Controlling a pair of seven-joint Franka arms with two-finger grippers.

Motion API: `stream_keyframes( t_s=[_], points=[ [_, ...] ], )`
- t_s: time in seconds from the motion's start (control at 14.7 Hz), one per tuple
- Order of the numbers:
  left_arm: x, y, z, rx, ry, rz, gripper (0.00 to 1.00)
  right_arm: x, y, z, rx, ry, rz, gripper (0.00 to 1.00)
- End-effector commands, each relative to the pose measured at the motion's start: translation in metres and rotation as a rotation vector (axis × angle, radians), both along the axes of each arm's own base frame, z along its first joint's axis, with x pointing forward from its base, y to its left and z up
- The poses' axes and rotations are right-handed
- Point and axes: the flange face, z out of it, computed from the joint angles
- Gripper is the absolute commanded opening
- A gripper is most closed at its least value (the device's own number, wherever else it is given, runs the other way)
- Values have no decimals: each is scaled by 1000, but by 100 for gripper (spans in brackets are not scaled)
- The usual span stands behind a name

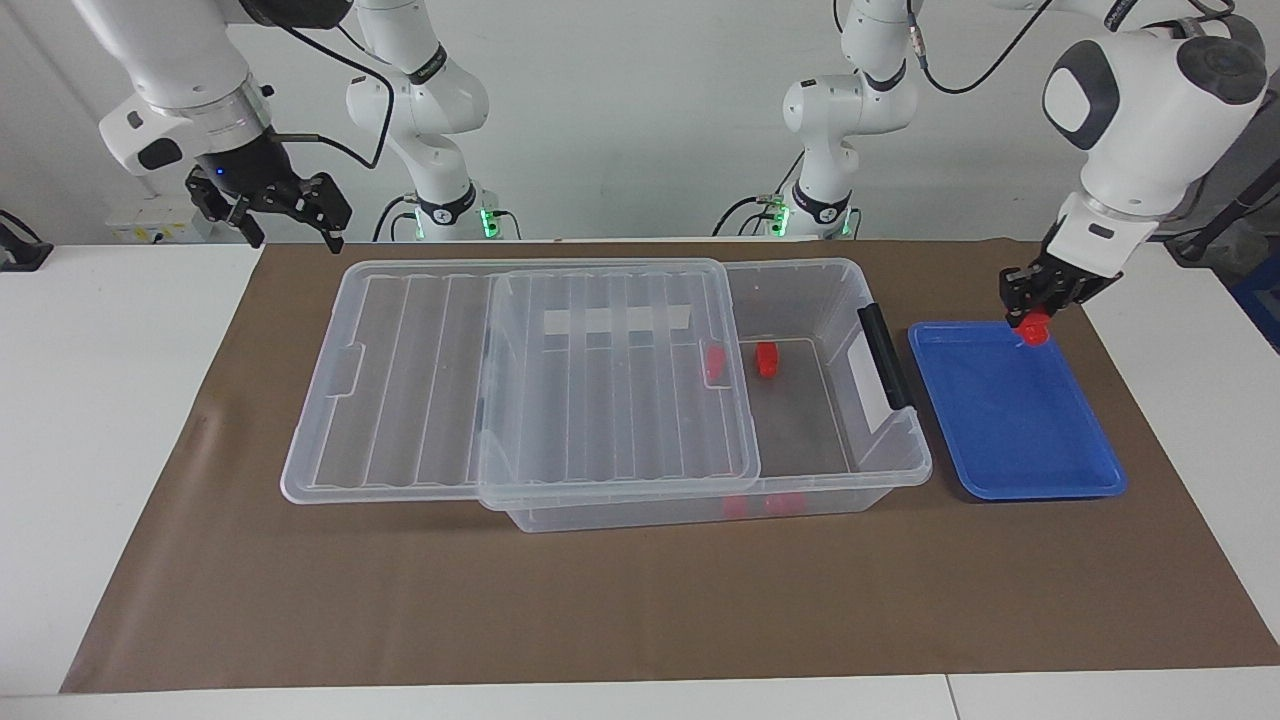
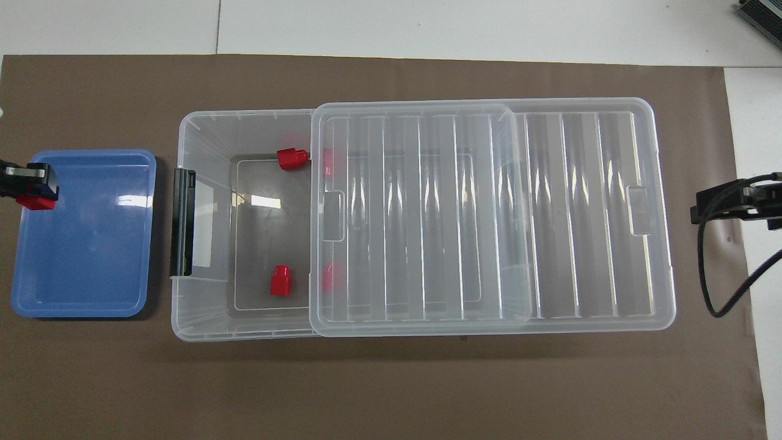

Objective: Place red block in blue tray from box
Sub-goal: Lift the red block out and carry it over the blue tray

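Observation:
My left gripper (image 1: 1035, 318) is shut on a small red block (image 1: 1037, 332) and holds it high over the corner of the blue tray (image 1: 1020, 420) nearest the robots. In the overhead view this gripper (image 2: 33, 189) and its block (image 2: 36, 201) are over the tray's (image 2: 85, 244) outer edge. The clear box (image 1: 800, 285) stands beside the tray with its ribbed lid (image 1: 600, 400) slid toward the right arm's end. Two more red blocks lie in the box's uncovered part, one nearer the robots (image 2: 281, 281) and one farther (image 2: 290, 159). My right gripper (image 1: 270, 215) waits, open and raised.
A brown mat (image 1: 600, 600) covers the table under the box and the tray. The box's black latch handle (image 1: 885, 355) faces the tray. The lid (image 2: 427, 214) overhangs the box toward the right arm's end. A black cable (image 2: 715, 275) hangs by the right gripper (image 2: 733, 205).

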Motion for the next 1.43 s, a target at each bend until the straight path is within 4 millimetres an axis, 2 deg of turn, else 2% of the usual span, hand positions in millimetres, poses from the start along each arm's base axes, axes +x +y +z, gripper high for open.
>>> stream_keyframes(
  t_s=[0.0, 0.14, 0.34, 0.61, 0.89, 1.02, 1.09, 1.16, 1.29, 1.36],
  points=[
    [-14, 20, -24, -17, -31, -51, 4, -10, 0, 4, 16, -7, -15, 100],
    [-18, 25, -51, -16, -32, -123, 4, -10, -1, 3, 16, -6, -15, 100],
    [-18, 34, -80, -12, -58, -125, 4, -9, -1, 1, 16, -12, -15, 100],
    [-23, 68, -110, -7, -73, -118, 4, -10, 0, -2, 15, -4, -23, 100],
    [-17, 74, -128, -24, -97, -89, 4, -13, -5, -7, 15, -11, -33, 100],
    [-13, 68, -151, -70, -117, -50, 4, -12, -7, -9, 15, -14, -36, 99],
    [-13, 66, -164, -71, -122, -45, 4, -12, -11, -9, 15, -14, -44, 94],
    [-13, 68, -177, -70, -122, -41, 4, -11, -11, -11, 15, -18, -41, 79],
    [-13, 75, -192, -69, -114, -40, 4, -8, -14, -18, 15, -34, -40, 75],
    [-13, 77, -196, -69, -111, -42, 4, -7, -16, -19, 15, -43, -44, 63]
  ],
)
